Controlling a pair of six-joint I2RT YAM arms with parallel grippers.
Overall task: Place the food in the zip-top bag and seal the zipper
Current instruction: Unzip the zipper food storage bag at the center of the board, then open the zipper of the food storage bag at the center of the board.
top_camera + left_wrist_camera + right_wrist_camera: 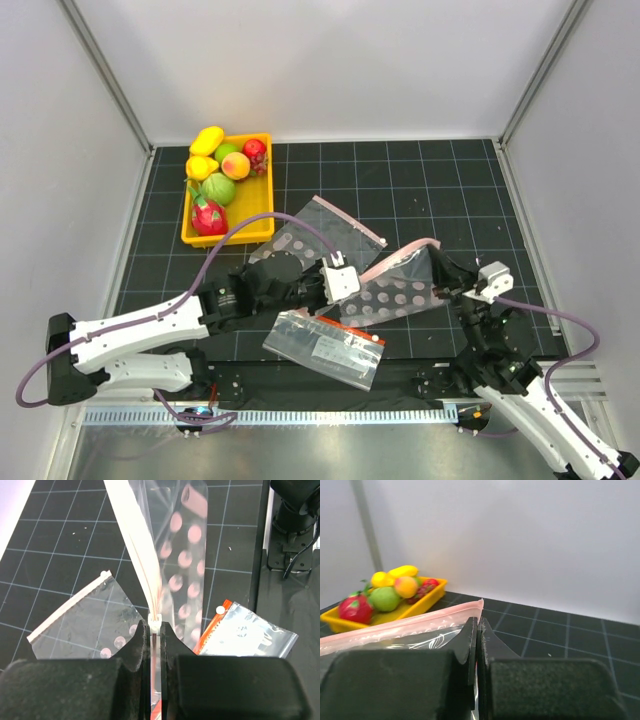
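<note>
Left gripper (155, 630), right gripper (479, 627): jaws pinch opposite ends of the dotted bag (395, 297), raised between them. Another dotted bag (310, 228) lies flat on the tabletop (450, 190) behind; food (232, 166) in the tray (195, 238). We judge the second bag limp, slippery: take it at the zipper (350, 220).

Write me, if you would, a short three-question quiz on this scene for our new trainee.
1. True or false: the toy fruits are inside a bag.
2. The left pincer and the right pincer are both shut on: A) a toy fruit; B) the pink edge of a dotted bag; C) nothing.
3. Fill in: the printed bag, lying nearest the arm bases, has a ___ band.

Key
1. False: they lie in the yellow tray.
2. B.
3. Red.
</note>
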